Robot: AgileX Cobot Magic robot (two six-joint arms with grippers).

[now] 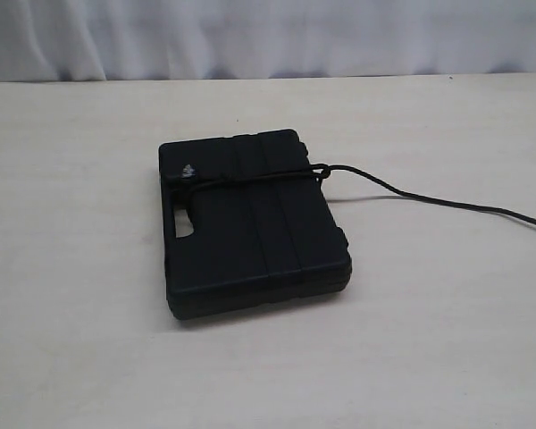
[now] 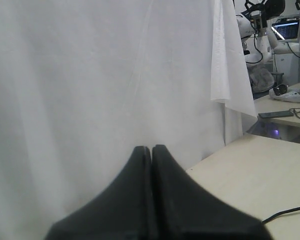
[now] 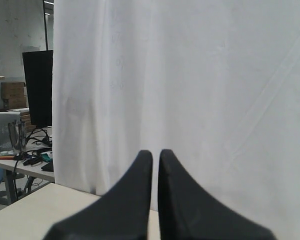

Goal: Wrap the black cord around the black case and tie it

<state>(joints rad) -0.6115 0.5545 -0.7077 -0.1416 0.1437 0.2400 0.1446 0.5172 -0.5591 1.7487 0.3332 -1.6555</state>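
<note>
Pale matte table (image 1: 71,268); ribbed rectangular black case (image 1: 250,232) lies flat, long axis far-to-near; braided black cord (image 1: 402,193) crosses its far end, trailing right; left gripper (image 2: 151,150), right gripper (image 3: 155,155) clenched.

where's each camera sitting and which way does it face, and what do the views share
Exterior view: off the arms, above the table, looking down at a slant on the black case with the black cord across it; no robot part shows.
Left wrist view: on the left arm, facing the white curtain; the shut left gripper shows.
Right wrist view: on the right arm, facing the same curtain; the shut right gripper shows.
Shared: both wrist views see curtain and table edge, not the case.
</note>
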